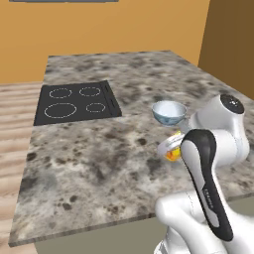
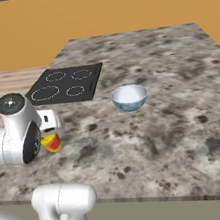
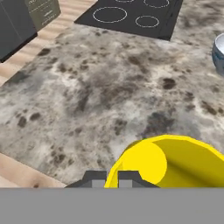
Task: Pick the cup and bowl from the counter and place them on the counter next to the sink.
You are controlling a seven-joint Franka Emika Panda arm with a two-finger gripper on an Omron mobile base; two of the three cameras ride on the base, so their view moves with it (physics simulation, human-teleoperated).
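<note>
With the small yellow tapered cup (image 3: 175, 162) clamped in the closed 2-finger gripper (image 3: 117, 180) and lifted above the speckled granite counter (image 1: 89, 163) near its front edge, the carry toward the sink is judged next, while the round white bowl (image 2: 129, 97) is left mid-counter.

Yellow cup (image 3: 175, 162), pale-blue bowl (image 2: 129, 98), speckled grey-brown counter (image 1: 99, 158).
</note>
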